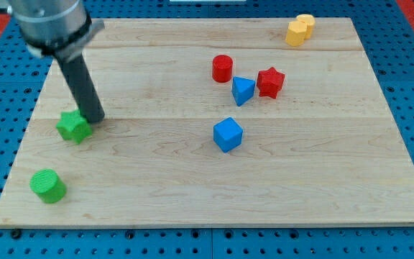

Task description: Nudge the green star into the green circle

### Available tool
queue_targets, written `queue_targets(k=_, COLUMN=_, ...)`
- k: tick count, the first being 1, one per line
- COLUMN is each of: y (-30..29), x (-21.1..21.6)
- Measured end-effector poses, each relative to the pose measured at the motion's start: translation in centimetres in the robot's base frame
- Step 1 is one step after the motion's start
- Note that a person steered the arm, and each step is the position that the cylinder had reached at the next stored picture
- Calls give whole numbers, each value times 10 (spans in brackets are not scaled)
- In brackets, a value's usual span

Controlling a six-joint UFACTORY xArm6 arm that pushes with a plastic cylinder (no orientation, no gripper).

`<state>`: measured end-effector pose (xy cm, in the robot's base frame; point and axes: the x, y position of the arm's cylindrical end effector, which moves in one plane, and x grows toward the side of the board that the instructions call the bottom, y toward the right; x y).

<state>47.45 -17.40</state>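
Observation:
The green star [73,127] lies at the view's left on the wooden board [214,187]. The green circle [48,186], a short cylinder, stands below it and slightly left, near the board's bottom-left corner, apart from the star. My tip [95,119] rests on the board just right of and slightly above the star, touching or almost touching its upper-right edge. The dark rod rises up and to the left from there.
A red cylinder [222,68], a blue triangle-like block [242,91] and a red star [270,82] cluster at the upper middle. A blue cube [228,134] sits below them. A yellow block [300,30] lies at the top right.

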Motion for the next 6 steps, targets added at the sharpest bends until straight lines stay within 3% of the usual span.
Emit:
queue_targets(k=1, y=15, x=10)
queue_targets(k=2, y=6, x=-19)
queue_targets(k=3, y=-49, x=-31)
queue_targets(k=4, y=-63, x=-8)
queue_targets(k=5, y=-42, x=32)
queue_targets(k=6, y=-5, x=45)
